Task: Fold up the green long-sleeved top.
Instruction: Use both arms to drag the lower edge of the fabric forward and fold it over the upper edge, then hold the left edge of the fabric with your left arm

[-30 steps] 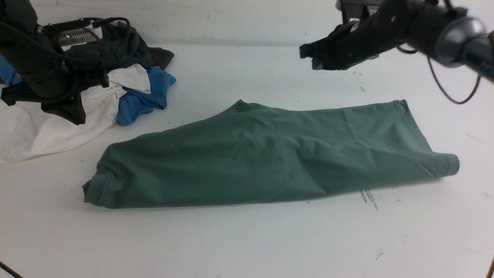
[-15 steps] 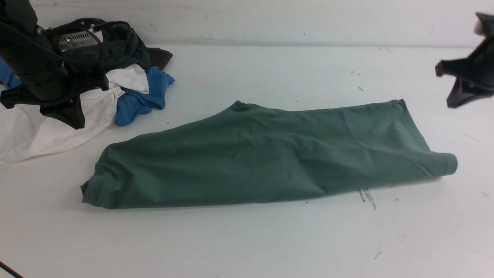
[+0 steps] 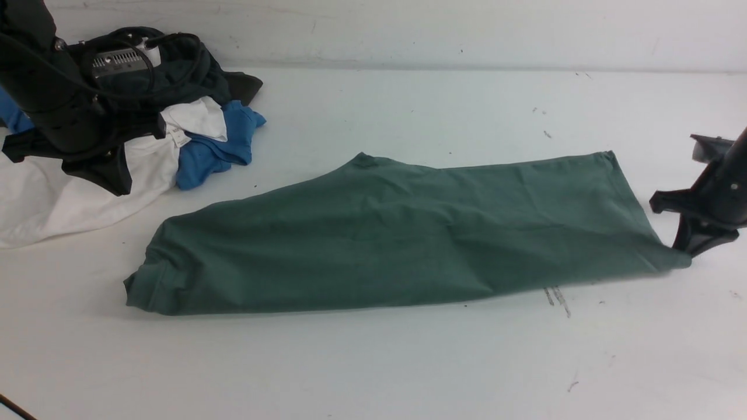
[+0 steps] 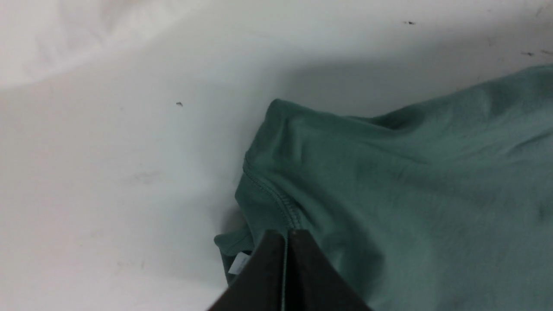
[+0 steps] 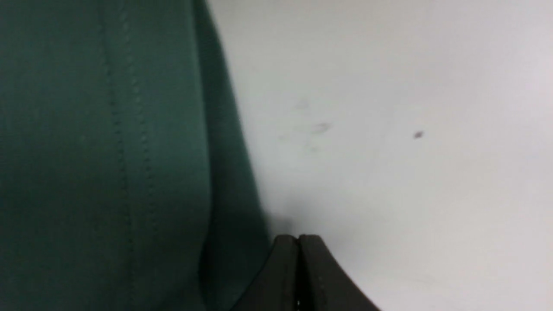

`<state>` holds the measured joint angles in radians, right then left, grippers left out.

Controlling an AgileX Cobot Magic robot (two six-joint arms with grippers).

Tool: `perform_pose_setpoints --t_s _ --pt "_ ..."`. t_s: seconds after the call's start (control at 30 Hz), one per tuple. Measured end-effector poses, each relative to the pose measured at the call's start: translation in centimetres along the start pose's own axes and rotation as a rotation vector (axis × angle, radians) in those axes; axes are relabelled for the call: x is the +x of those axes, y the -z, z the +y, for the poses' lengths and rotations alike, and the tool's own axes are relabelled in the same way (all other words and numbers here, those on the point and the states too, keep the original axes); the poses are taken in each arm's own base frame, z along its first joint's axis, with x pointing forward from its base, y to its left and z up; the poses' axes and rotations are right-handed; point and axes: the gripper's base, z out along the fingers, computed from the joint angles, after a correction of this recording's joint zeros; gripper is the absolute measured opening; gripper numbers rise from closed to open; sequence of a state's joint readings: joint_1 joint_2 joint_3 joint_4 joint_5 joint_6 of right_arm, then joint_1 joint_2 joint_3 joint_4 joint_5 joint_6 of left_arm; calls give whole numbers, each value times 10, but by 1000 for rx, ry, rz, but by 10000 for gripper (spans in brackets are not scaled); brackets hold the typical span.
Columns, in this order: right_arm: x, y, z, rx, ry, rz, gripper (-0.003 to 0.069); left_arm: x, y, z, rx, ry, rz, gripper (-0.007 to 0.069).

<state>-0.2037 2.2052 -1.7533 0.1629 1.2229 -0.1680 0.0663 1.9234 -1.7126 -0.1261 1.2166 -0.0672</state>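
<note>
Closed right gripper (image 5: 298, 242) beside green top's (image 3: 397, 233) right edge; wide table (image 3: 373, 361) nearer

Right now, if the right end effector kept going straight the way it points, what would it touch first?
Probably the white table, right beside the edge of the green top. The right end effector is shut and close enough that it might brush the cloth.

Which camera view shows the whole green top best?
The front view: the green long-sleeved top lies complete, folded into a long band on the table. The left wrist view shows only one stitched end; the right wrist view only a hemmed edge.
</note>
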Motion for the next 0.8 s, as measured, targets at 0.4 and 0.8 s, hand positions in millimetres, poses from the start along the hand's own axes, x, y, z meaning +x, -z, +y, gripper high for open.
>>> perform_pose_setpoints --t_s 0.4,0.8 --pt "40 144 17 3 5 -303 -14 22 23 -5 48 -43 -4 -4" --pt "122 143 38 -128 -7 -230 -14 50 -41 3 57 10 226 113"
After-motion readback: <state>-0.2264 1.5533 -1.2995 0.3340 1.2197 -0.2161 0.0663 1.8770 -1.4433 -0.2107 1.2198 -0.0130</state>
